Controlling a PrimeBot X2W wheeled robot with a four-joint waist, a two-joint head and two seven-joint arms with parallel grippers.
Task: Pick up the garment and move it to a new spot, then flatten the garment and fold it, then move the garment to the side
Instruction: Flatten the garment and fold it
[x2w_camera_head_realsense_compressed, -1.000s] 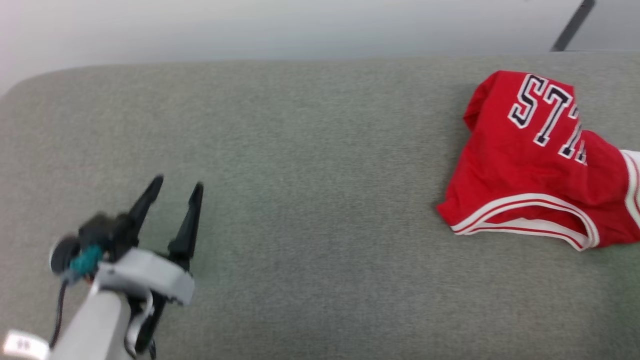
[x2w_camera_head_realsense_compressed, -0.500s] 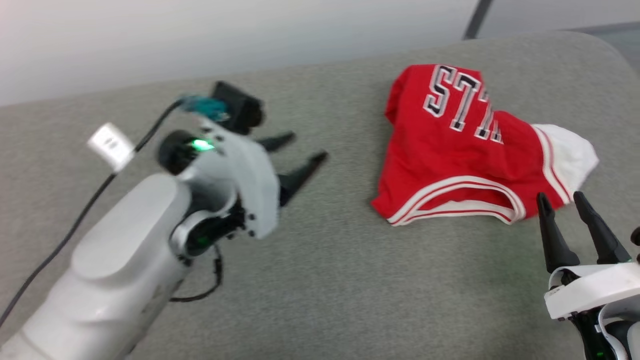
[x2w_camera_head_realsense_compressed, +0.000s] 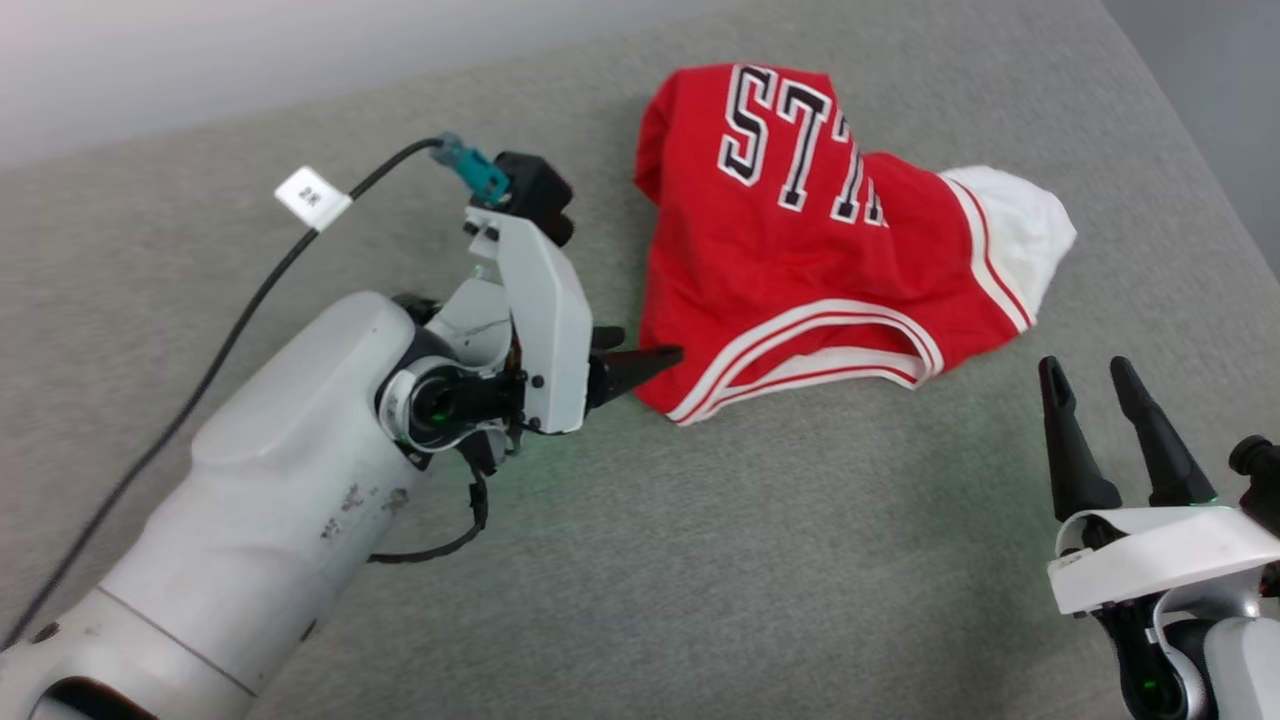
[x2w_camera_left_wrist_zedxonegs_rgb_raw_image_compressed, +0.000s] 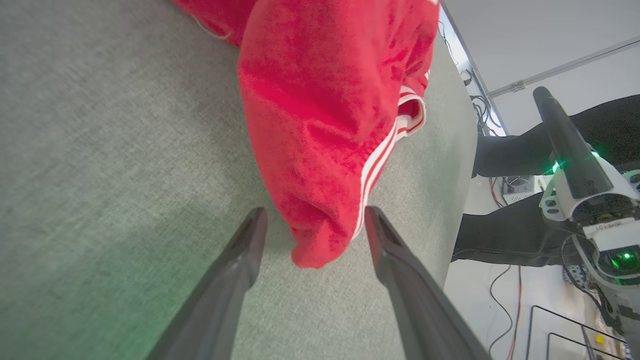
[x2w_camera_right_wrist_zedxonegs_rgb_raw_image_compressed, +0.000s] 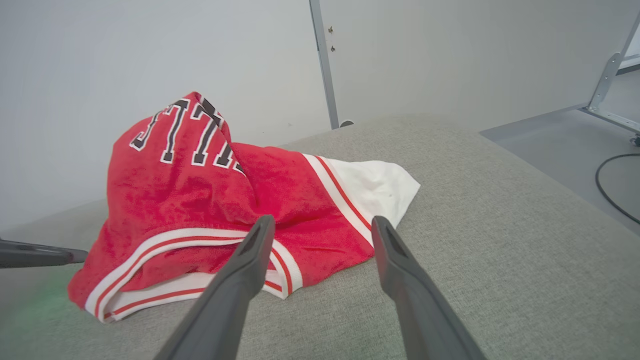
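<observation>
Head view: I judge the task barely begun. The garment (x2w_camera_head_realsense_compressed: 800, 270) lies crumpled in a heap on the desk (x2w_camera_head_realsense_compressed: 700, 560), not lifted, spread or folded. My left tool (x2w_camera_head_realsense_compressed: 640, 357) is turned sideways, one tip at the striped hem corner, touching it or just short; I cannot tell which. Its other finger just shows past the wrist housing. My right tool (x2w_camera_head_realsense_compressed: 1085, 368) stands wide and empty, with the garment ahead of its tips and apart from them.

Left wrist view: my left tool (x2w_camera_left_wrist_zedxonegs_rgb_raw_image_compressed: 315, 215) is spread wide, and the garment's (x2w_camera_left_wrist_zedxonegs_rgb_raw_image_compressed: 320, 110) lowest corner hangs between the two fingers, just ahead of the tips. Nothing is pinched yet. The cloth's far end is cut off at the top.

Right wrist view: my right tool (x2w_camera_right_wrist_zedxonegs_rgb_raw_image_compressed: 324, 222) is wide and holds nothing. The garment (x2w_camera_right_wrist_zedxonegs_rgb_raw_image_compressed: 200, 200) sits just beyond its tips, the white sleeve ahead of the right-hand finger. The black lettering is creased and only partly readable, and the layers underneath are hidden.

Everything remains: lifting, moving, flattening, folding, setting aside.
</observation>
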